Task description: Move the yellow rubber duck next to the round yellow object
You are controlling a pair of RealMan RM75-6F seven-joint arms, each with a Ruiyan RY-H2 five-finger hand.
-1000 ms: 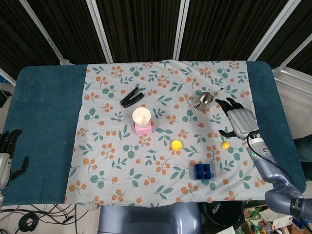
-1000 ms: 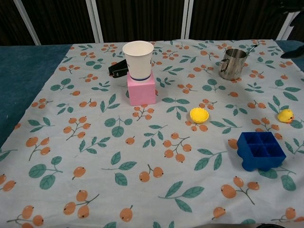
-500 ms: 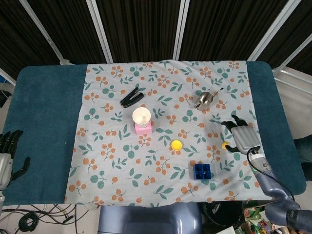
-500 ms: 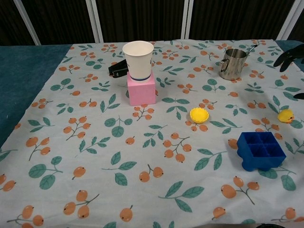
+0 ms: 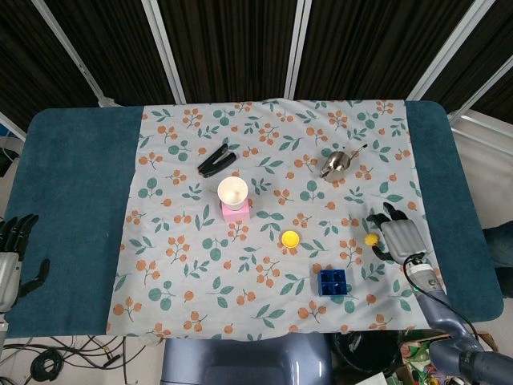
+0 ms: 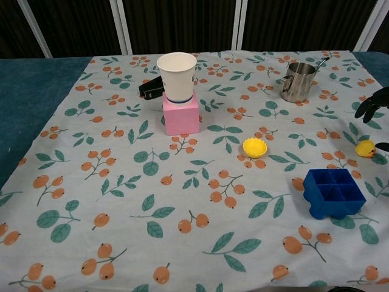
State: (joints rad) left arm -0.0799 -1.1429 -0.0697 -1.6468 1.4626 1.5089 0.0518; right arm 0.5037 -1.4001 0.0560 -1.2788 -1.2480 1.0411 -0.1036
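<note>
The small yellow rubber duck [image 5: 370, 239] [image 6: 364, 148] sits on the floral cloth at the right. The round yellow object [image 5: 289, 238] [image 6: 254, 147] lies near the middle, well left of the duck. My right hand [image 5: 395, 237] hovers just right of the duck with its fingers spread around it, holding nothing; only its dark fingertips [image 6: 372, 104] show at the chest view's right edge. My left hand [image 5: 10, 257] rests open at the far left on the teal table edge, far from both objects.
A blue ice-cube tray [image 5: 332, 282] [image 6: 333, 192] lies in front of the duck. A steel cup [image 5: 334, 164] [image 6: 297, 81] stands behind it. A paper cup [image 5: 232, 192] on a pink block [image 6: 180, 114] and a black stapler [image 5: 216, 160] are at the left.
My right hand has come down and toward the table's front, from beside the steel cup to right beside the duck. The duck and the left hand have not moved.
</note>
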